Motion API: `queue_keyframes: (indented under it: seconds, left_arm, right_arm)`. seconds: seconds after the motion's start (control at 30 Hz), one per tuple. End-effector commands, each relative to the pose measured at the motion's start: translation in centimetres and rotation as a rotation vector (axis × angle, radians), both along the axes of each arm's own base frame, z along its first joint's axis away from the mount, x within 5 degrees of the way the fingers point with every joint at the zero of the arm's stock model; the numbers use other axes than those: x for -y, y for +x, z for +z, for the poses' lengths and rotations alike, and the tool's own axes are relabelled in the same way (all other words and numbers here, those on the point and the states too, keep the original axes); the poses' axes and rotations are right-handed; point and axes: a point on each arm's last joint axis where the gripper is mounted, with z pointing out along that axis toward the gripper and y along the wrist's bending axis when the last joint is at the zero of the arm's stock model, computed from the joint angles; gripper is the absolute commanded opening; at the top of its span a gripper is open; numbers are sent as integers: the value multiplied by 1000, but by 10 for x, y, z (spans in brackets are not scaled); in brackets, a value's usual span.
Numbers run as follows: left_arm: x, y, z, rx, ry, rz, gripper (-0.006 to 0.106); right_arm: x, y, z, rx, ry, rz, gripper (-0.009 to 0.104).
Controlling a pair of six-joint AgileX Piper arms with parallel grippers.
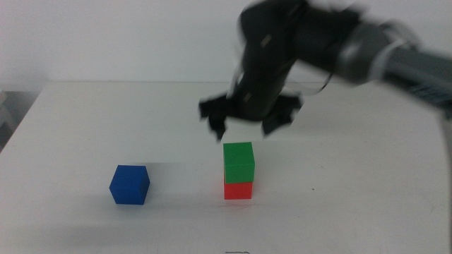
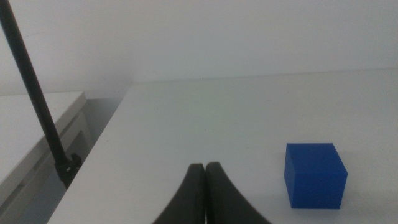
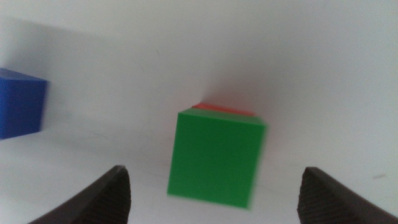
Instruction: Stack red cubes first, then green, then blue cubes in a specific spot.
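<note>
At centre frame the green cube (image 1: pixel 239 162) sits on the red cube (image 1: pixel 238 190). The right end effector (image 1: pixel 246 124) hovers just above them, jaws wide and empty. The blue cube (image 1: pixel 130 185) rests lower left on the white surface (image 1: pixel 353 183) — well apart. The left end effector (image 2: pixel 206 169) waits, jaws closed.

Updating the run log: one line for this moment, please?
green cube on red cube | blue cube unstacked | right gripper open above stack | left gripper shut, waiting
</note>
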Motion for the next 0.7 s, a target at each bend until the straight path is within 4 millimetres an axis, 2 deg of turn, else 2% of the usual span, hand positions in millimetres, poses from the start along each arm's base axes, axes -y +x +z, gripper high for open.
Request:
queue_keyframes:
  seconds: [0.0, 0.07, 0.2, 0.33, 0.5, 0.57, 0.67]
  left_arm:
    - [0, -1, 10, 106, -5, -4, -2]
    - [0, -1, 10, 106, -5, -4, -2]
    - [0, -1, 10, 106, -5, -4, -2]
    - [0, -1, 10, 106, -5, -4, -2]
    - [0, -1, 10, 106, -5, -4, -2]
    - [0, -1, 10, 106, -5, -4, -2]
    - [0, -1, 10, 106, -5, -4, -2]
  right_arm:
    - [30, -17, 72, 189, 40, 61, 86]
    - [49, -29, 92, 245, 32, 117, 86]
    - [86, -54, 116, 361, 55, 233, 86]
    - [123, -92, 130, 558, 127, 373, 86]
    - [152, -143, 131, 721, 199, 505, 86]
    - [161, -163, 125, 769, 207, 558, 86]
    - [177, -191, 125, 844, 233, 569, 86]
